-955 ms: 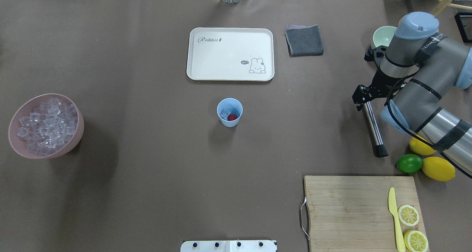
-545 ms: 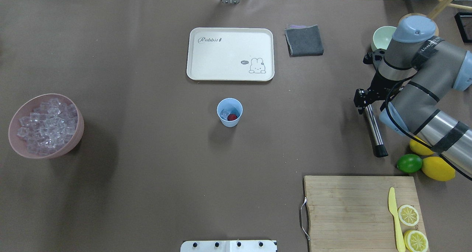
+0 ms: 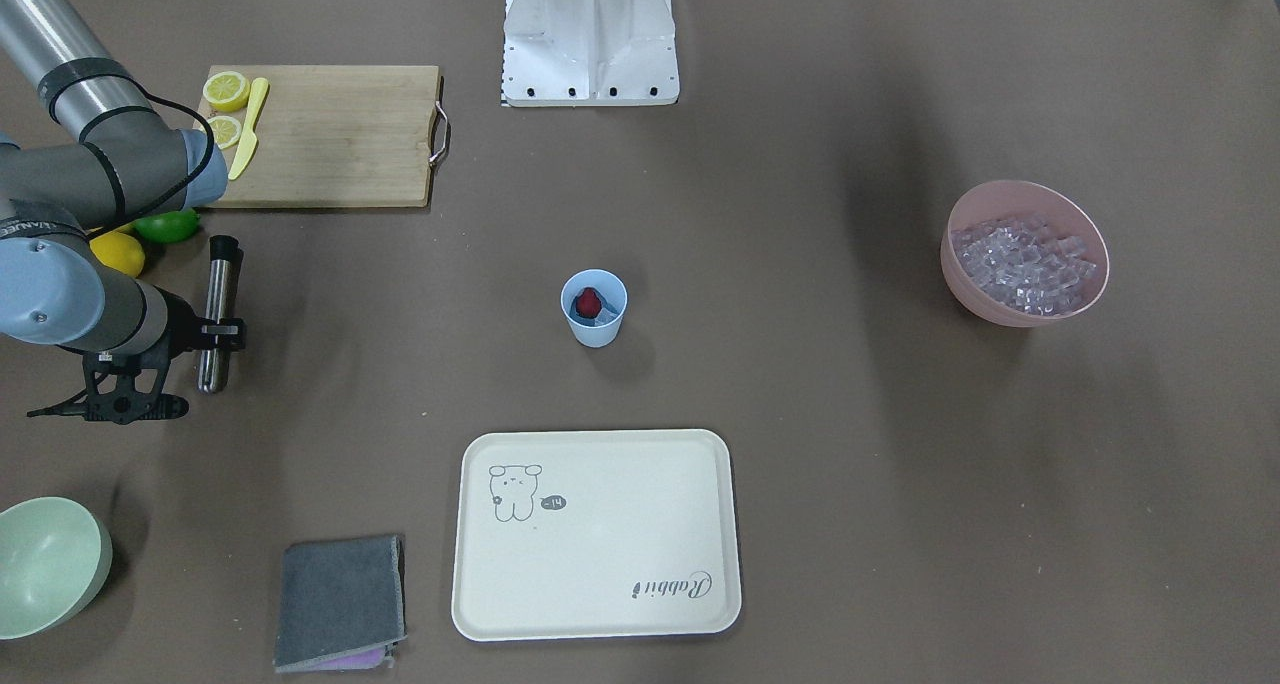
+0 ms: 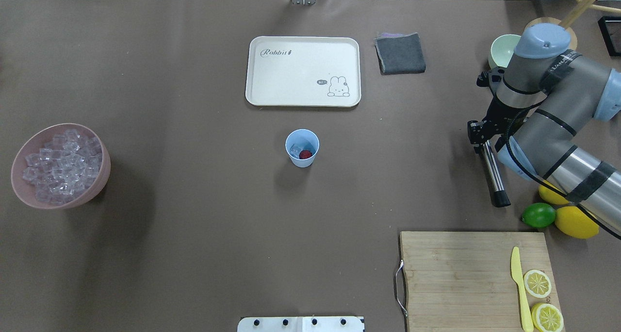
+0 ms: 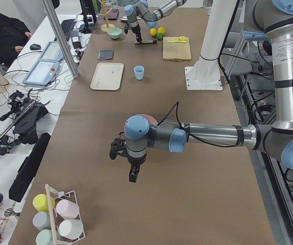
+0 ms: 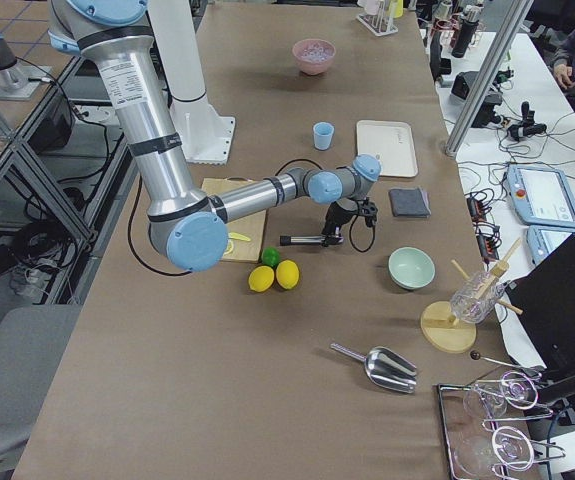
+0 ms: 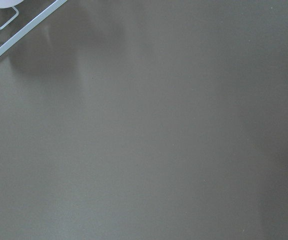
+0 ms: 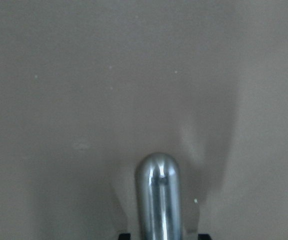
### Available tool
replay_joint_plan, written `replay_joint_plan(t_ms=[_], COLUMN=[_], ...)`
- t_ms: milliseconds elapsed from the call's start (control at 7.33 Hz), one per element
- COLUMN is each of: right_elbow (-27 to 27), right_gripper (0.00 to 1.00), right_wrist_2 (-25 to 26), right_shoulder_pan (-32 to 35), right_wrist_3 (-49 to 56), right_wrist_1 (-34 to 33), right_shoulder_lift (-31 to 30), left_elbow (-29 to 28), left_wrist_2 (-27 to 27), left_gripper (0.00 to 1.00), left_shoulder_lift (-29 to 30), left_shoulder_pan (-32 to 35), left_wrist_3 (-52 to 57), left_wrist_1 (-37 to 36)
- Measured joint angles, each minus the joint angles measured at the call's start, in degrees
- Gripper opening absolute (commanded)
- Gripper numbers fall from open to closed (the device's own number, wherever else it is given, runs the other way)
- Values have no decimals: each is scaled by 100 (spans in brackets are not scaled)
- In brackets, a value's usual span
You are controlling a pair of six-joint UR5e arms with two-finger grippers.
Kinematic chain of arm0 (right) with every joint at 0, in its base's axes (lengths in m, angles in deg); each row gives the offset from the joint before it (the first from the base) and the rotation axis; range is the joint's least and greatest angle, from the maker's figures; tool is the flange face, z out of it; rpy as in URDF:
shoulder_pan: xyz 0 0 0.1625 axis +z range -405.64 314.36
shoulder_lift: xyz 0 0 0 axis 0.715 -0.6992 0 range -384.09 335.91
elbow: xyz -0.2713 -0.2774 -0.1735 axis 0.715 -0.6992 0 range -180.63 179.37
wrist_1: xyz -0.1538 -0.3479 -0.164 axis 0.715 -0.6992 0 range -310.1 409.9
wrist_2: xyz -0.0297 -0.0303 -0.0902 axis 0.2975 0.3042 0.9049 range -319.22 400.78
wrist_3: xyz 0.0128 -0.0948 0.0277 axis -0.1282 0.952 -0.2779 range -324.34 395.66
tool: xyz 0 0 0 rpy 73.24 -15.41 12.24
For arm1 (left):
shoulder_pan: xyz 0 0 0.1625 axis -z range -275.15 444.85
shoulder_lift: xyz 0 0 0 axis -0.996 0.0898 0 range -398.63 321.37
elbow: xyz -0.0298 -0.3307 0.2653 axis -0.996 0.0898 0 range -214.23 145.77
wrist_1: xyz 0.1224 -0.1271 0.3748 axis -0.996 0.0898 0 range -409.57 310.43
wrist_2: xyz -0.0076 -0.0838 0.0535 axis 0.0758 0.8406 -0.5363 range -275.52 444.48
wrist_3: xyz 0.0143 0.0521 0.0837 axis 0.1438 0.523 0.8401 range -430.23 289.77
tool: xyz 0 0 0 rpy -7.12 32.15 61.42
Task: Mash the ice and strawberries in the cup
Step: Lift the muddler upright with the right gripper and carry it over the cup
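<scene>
The pale blue cup (image 4: 302, 163) stands upright mid-table, holding a red strawberry (image 4: 305, 154) and clear ice (image 4: 295, 151); the cup (image 3: 594, 332) shows them in the front view too. More ice (image 4: 60, 167) fills a pink bowl (image 4: 104, 174) at far left. A steel muddler (image 4: 492, 174) with a black end lies flat on the table at the right. My right gripper (image 4: 480, 137) is low over its rounded steel end (image 8: 158, 195), open, with a finger on each side. My left gripper (image 5: 133, 175) hangs over bare table far from the cup; I cannot tell its state.
A cream tray (image 4: 303, 70) and a grey cloth (image 4: 400, 54) lie beyond the cup, with a pale green bowl (image 4: 499, 50) behind my right arm. Two lemons and a lime (image 4: 538, 215) sit by a wooden cutting board (image 4: 461, 273) carrying a yellow knife (image 4: 519, 288) and lemon halves.
My right wrist has shifted slightly right and down onto the muddler's steel end. The muddler, the cup and its contents have not moved.
</scene>
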Motion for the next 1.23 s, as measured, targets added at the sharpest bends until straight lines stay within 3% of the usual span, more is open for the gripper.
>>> replay_joint_plan(t_ms=[136, 545, 955, 1227], right_elbow=[-7, 32, 300, 1001], right_gripper=[0, 0, 0, 0], right_wrist_2=[-25, -54, -2, 121], right_shoulder_pan=[-9, -78, 275, 588], right_wrist_3=[2, 44, 12, -5], right_wrist_1=[0, 4, 6, 8], right_shoulder_lift=[-3, 52, 657, 870], left_elbow=[1, -7, -58, -128], left_wrist_2=[0, 0, 9, 29], left_gripper=[99, 99, 99, 99], left_shoulder_lift=[0, -5, -8, -14], left_shoulder_pan=[3, 4, 0, -3], left_wrist_3=[2, 3, -13, -16], left_wrist_1=[0, 0, -32, -68])
